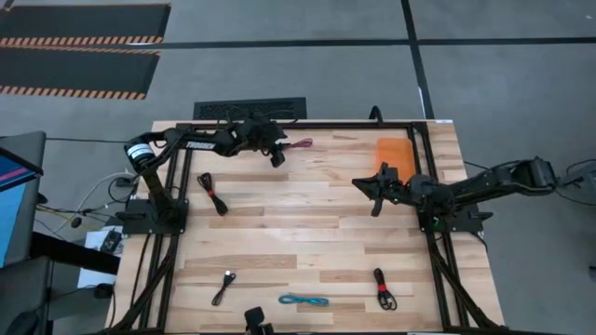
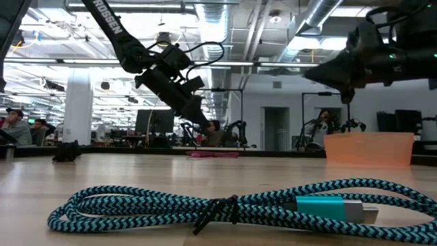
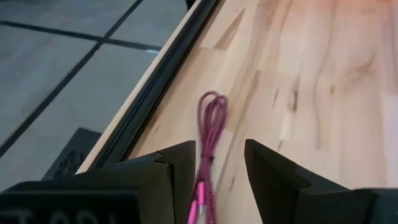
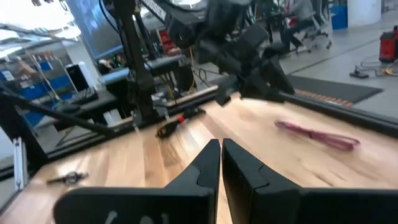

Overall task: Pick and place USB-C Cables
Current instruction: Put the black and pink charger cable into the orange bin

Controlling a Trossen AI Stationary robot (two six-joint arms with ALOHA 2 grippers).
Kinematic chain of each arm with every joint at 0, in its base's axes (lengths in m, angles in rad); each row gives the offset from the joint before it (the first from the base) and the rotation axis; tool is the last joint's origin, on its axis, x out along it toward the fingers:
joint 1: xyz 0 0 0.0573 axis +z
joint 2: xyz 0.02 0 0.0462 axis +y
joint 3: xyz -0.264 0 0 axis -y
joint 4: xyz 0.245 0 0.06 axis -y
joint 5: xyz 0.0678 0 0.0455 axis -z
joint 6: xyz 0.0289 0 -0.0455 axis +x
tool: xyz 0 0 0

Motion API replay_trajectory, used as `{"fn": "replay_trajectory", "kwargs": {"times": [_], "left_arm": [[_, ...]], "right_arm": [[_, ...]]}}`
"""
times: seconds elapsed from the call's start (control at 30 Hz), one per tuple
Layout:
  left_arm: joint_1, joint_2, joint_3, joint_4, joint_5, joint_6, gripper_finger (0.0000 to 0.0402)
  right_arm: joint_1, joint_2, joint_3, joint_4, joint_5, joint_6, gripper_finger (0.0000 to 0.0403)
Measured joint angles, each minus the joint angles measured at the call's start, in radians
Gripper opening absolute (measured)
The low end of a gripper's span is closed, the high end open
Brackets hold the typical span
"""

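**Five cables on the table, one orange tray**

Five bundled cables lie on the wooden table [image 1: 307, 223]. The magenta cable [image 1: 300, 145] is a thin looped pink strand near the far edge, lying flat just beside the left gripper [image 1: 277, 156], whose fingers stand apart above it with nothing between them. A black-and-red cable [image 1: 212, 192] lies by the left arm's base. Along the near edge lie a black-grey cable [image 1: 223, 287], a teal cable [image 1: 304, 301] with a braided zigzag pattern, and another black-and-red cable [image 1: 383, 289]. The orange tray [image 1: 392, 153] sits at the far right. The right gripper [image 1: 377, 191] hovers near the tray, fingers pressed together, empty.
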Motion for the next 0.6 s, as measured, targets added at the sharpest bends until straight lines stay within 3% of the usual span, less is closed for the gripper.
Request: {"fn": "replay_trajectory", "kwargs": {"times": [0.3, 0.6], "left_arm": [[0.007, 0.0, 0.0, -0.027, -0.043, 0.022, 0.0128], [0.041, 0.0, 0.0, -0.074, -0.046, 0.008, 0.0128]], "right_arm": [[-0.012, 0.228, 0.174, -0.002, 0.026, -0.108, 0.005], [-0.105, 0.366, 0.327, -0.074, 0.135, -0.063, 0.0118]]}}
